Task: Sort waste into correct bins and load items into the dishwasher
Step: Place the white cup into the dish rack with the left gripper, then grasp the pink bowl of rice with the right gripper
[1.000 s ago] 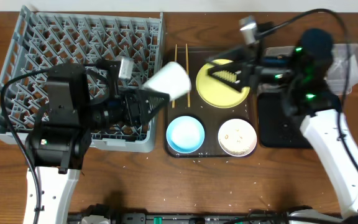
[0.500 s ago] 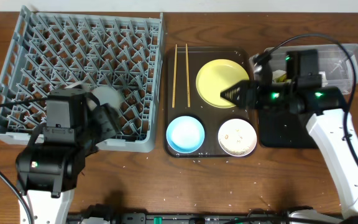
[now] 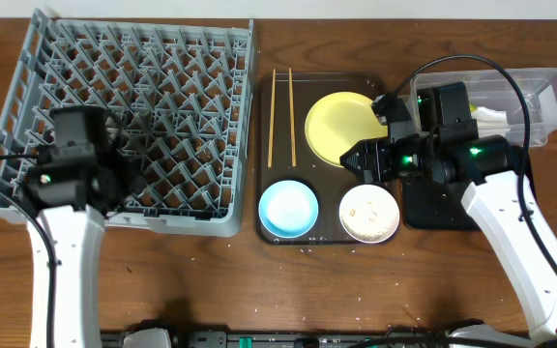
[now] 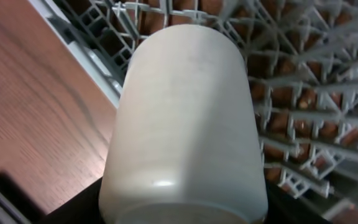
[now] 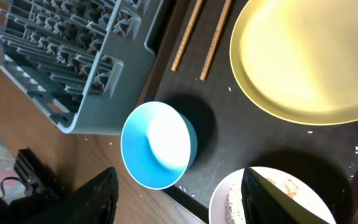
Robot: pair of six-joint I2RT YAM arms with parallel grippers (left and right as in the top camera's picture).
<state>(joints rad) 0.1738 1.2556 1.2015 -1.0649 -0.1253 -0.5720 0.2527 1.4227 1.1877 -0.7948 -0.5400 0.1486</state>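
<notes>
Left claw: the left claw (image 3: 131, 155) hangs over the front-left part of the grey dish rack (image 3: 143, 58), pinching the white cup (image 4: 185, 118); its fingers show only as dark slivers by the cup's near end.
White cup: fills the left wrist view and lies along the claw, its far end over the rack's pegs. From overhead the arm hides it.
Rack edge: the rack's grey outer wall runs just beside the cup, with bare bench (image 3: 259, 290) beyond it.
Right claw: the right claw (image 5: 179, 177) is spread wide with nothing between its fingers. It hovers above the dark brown serving tray (image 3: 322, 184), at the plate's near right rim.
Under the right claw: the light blue bowl (image 5: 157, 143) lies towards its left finger. The white bowl (image 5: 272, 199), holding pale scraps, lies towards its right finger.
Yellow plate: the yellow plate (image 3: 337, 121) sits at the tray's back right.
Chopsticks: the chopsticks (image 3: 280, 116) lie side by side along the tray's left edge, beside the rack wall.
Bins: the black tray (image 3: 433, 208) is just right of the serving tray, and the clear tub (image 3: 540, 97) sits behind it.
Open room: bare bench runs along the front of the rack and trays.
</notes>
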